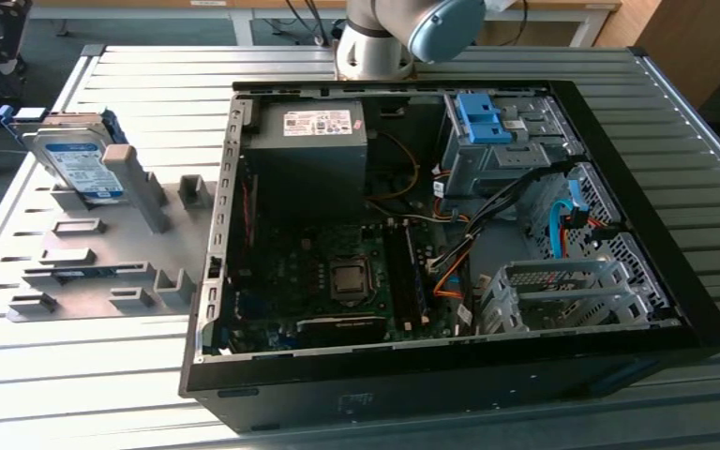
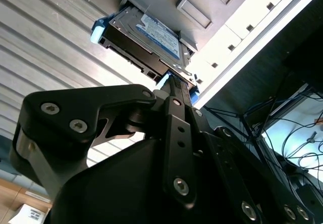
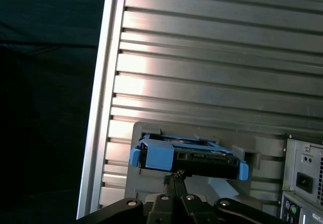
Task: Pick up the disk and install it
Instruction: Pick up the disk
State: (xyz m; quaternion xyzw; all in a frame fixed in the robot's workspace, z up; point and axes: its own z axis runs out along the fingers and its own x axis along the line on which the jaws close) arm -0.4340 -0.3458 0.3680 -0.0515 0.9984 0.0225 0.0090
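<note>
Exterior view showed the disk point(image 1: 75, 159) standing on edge in a slotted grey holder point(image 1: 123, 272) on the table point(image 1: 85, 375), outside the open computer case point(image 1: 225, 234), on the exterior view's left of it. It was likely propped upright there so its blue-framed edges stayed free for a grasp. In both wrist views the gripper point(image 3: 176, 176) point(image 2: 174, 85) appeared closed and empty, pointing at the disk and away from the case.

Silver disk point(image 1: 75, 161) with white-and-blue label point(image 2: 159, 32) and blue frame point(image 3: 157, 157), ribbed silvery-grey table point(image 1: 97, 398), black computer case point(image 1: 460, 386)
</note>
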